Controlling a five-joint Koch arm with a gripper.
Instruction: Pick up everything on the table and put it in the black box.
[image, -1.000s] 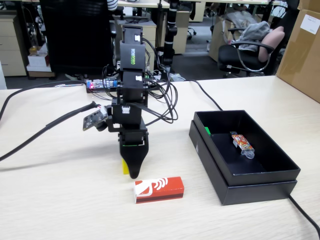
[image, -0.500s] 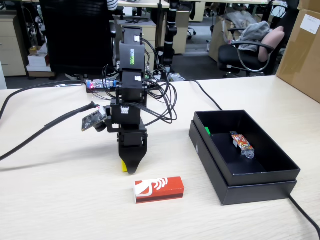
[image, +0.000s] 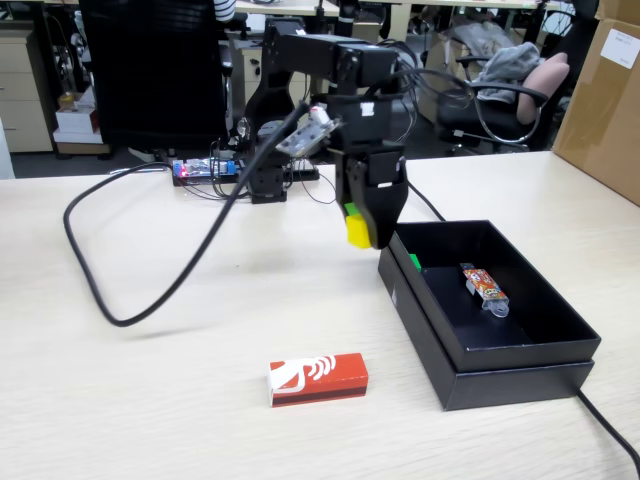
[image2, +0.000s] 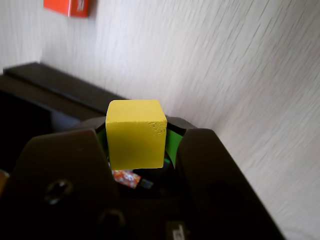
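Note:
My gripper (image: 362, 232) (image2: 136, 142) is shut on the yellow cube (image: 358, 231) (image2: 136, 133) and holds it in the air just left of the black box's far-left corner. The black box (image: 520, 375) (image2: 60, 90) lies at the right of the table (image: 150, 400). A green cube (image: 414, 262) sits inside it against the left wall. The red block with the white swirl (image: 318, 378) (image2: 67, 7) lies on the table in front, left of the box.
A multicoloured wrapped item (image: 483, 286) lies inside the box. A thick black cable (image: 120, 318) loops over the left of the table, and another cable (image: 610, 425) runs off at the front right. A circuit board (image: 205, 168) sits by the arm's base at the back.
The arm has lifted the yellow cube off the table and swung right and back, from behind and left of the red block to beside the box. Its cable has swung into a loop.

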